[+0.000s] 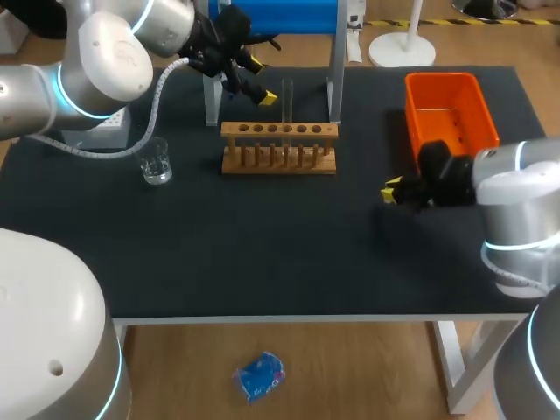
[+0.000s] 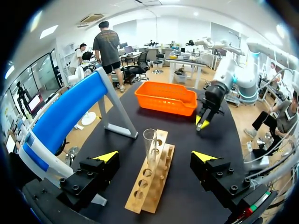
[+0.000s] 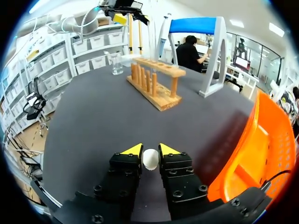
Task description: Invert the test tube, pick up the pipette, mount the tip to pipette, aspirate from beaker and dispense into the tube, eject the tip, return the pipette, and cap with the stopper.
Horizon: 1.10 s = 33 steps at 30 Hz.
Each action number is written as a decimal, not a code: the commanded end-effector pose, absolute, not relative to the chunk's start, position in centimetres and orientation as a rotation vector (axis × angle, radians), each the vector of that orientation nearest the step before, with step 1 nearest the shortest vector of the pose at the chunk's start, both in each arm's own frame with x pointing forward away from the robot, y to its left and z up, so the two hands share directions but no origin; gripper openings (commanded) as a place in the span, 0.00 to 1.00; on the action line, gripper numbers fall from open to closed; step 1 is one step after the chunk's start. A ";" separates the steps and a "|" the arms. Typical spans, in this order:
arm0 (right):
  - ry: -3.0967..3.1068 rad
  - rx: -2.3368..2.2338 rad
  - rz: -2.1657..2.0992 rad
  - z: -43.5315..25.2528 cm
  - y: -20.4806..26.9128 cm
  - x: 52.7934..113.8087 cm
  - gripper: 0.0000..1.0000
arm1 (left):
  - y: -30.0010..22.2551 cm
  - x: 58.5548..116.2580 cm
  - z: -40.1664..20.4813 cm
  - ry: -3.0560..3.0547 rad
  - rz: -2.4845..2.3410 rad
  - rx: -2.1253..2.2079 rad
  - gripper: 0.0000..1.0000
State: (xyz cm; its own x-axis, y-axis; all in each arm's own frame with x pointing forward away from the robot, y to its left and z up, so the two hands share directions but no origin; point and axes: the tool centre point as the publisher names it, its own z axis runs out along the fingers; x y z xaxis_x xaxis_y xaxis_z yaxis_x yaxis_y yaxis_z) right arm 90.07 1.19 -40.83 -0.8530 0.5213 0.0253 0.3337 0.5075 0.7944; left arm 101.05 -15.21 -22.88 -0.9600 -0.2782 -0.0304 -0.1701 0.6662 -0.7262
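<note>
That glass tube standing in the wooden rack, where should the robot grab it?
Its bare upper stretch, above the wooden rack, since the lower part sits in a hole. The test tube stands upright, so probably come from above with a finger on either side; the open left gripper has it ahead between its fingers.

Black table [image 1: 289,262]: wooden rack [image 1: 278,147] ahead of left gripper [image 1: 260,83], glass beaker [image 1: 157,164] off to its side, orange basket [image 1: 451,114] just beside right gripper [image 1: 391,190].

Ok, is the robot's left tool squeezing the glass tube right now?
No, the left tool is wide open, and the test tube stands upright in the wooden rack, touching neither finger.
</note>
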 end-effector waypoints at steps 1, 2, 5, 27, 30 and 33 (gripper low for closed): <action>2.552 0.677 1.271 -38.4 0.7 89.4 0.00 | -15.2 101.0 -22.8 2.742 -1.170 -0.373 1.00; 2.565 0.656 1.282 -37.9 0.7 89.3 0.00 | -15.2 101.0 -22.8 2.742 -1.170 -0.373 1.00; 2.616 0.579 1.297 -36.3 0.9 89.2 0.00 | -15.2 101.0 -22.8 2.742 -1.170 -0.373 1.00; 2.837 0.079 1.437 -25.6 5.2 93.9 0.00 | -15.2 101.0 -22.8 2.742 -1.170 -0.373 1.00; 2.844 0.071 1.441 -24.6 6.5 94.5 0.00 | -15.2 101.0 -22.8 2.742 -1.170 -0.373 1.00; 2.847 0.052 1.437 -23.8 7.9 95.4 0.00 | -15.2 101.0 -22.8 2.742 -1.170 -0.373 1.00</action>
State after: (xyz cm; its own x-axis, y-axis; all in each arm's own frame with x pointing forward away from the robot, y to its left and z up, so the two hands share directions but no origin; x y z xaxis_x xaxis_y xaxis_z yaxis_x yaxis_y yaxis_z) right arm 94.21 6.65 -24.15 -0.9957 0.0930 -0.0045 0.0502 0.5768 0.8154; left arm 101.05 -15.21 -22.89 -0.9601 -0.2782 -0.0304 -0.1699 0.6659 -0.7264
